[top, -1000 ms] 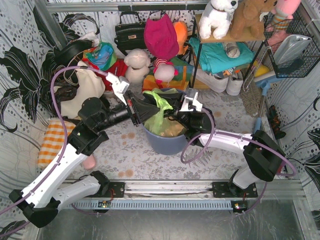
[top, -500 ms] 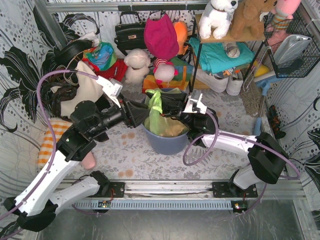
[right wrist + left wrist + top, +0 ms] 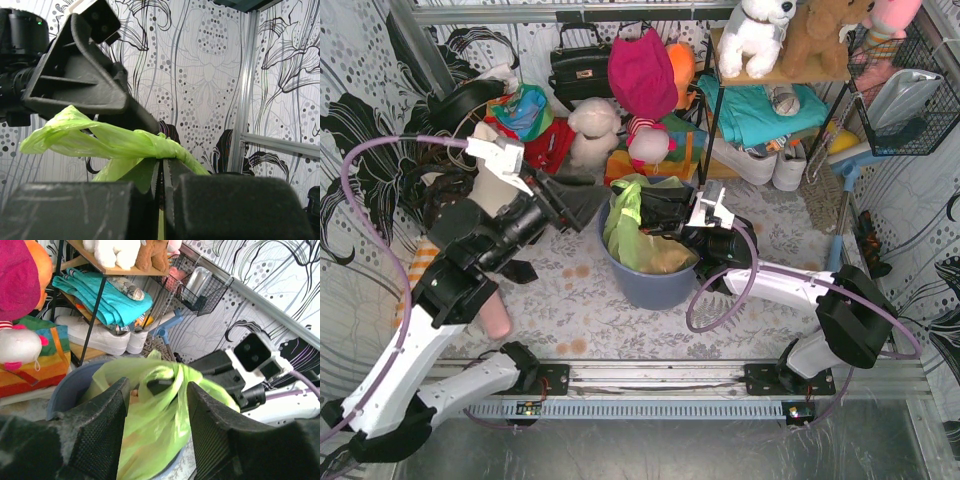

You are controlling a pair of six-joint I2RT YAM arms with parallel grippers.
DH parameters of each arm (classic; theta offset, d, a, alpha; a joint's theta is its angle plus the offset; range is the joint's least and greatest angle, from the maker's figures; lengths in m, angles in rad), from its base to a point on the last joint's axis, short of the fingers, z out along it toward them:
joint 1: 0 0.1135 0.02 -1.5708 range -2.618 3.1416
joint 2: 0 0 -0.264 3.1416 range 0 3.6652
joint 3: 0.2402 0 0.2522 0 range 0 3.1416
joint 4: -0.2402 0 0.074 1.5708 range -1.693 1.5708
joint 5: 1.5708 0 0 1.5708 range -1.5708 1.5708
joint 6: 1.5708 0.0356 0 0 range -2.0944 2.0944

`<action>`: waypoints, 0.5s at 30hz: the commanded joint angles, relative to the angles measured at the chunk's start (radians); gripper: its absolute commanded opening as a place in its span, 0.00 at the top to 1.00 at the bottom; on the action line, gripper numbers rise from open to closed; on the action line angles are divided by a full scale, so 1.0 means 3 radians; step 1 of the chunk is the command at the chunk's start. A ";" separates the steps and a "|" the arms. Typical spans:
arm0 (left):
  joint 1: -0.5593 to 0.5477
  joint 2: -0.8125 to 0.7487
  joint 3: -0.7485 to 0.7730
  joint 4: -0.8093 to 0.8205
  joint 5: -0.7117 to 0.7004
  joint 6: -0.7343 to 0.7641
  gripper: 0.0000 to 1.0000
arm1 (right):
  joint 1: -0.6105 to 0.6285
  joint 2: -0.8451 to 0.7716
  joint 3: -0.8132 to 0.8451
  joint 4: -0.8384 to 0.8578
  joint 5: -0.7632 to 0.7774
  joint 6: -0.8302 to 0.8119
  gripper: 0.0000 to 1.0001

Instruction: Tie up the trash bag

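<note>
The lime-green trash bag point(image 3: 632, 240) sits in the blue-grey bin point(image 3: 650, 288), with tan scraps showing through. My right gripper point(image 3: 647, 213) is over the bin's top and shut on a twisted handle strip; in the right wrist view point(image 3: 162, 162) the strip point(image 3: 120, 141) wraps into a knot-like bunch right above the closed jaws. My left gripper point(image 3: 592, 208) is open and empty, just left of the bag. In the left wrist view point(image 3: 157, 405) the bag point(image 3: 155, 425) lies beyond and between the spread fingers point(image 3: 100, 430), apart from them.
A cream tote bag point(image 3: 495, 175) and an orange checked cloth point(image 3: 420, 285) lie at the left. Plush toys point(image 3: 595, 130), a black handbag point(image 3: 580, 65) and a shelf with teal cloth point(image 3: 760, 110) and shoes crowd the back. A wire basket point(image 3: 910, 90) hangs at right.
My left gripper has drawn back up and to the left, away from the bag. The bag's top has slumped leftward. My right gripper has kept its hold and barely moved.
</note>
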 commanded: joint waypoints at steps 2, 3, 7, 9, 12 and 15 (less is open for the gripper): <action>0.0018 0.0323 0.0271 0.0194 -0.0022 -0.0168 0.39 | 0.0019 -0.0061 0.0041 0.0361 -0.0054 -0.0001 1.00; 0.0016 0.0370 0.0306 0.0196 0.0002 -0.0170 0.39 | 0.0017 -0.0058 0.0041 0.0358 -0.0050 0.0001 1.00; 0.0018 0.0479 0.0357 0.0158 0.0083 -0.0148 0.38 | 0.0019 -0.0061 0.0046 0.0356 -0.0046 0.0005 1.00; 0.0020 0.0502 0.0360 0.0141 0.0157 -0.0130 0.38 | 0.0019 -0.0061 0.0049 0.0356 -0.0044 0.0005 1.00; 0.0016 0.0483 0.0321 0.0133 0.0199 -0.0120 0.42 | 0.0019 -0.0061 0.0047 0.0356 -0.0039 0.0003 1.00; 0.0017 0.0426 0.0260 0.0120 0.0139 -0.0124 0.49 | 0.0019 -0.0059 0.0055 0.0357 -0.0039 0.0000 1.00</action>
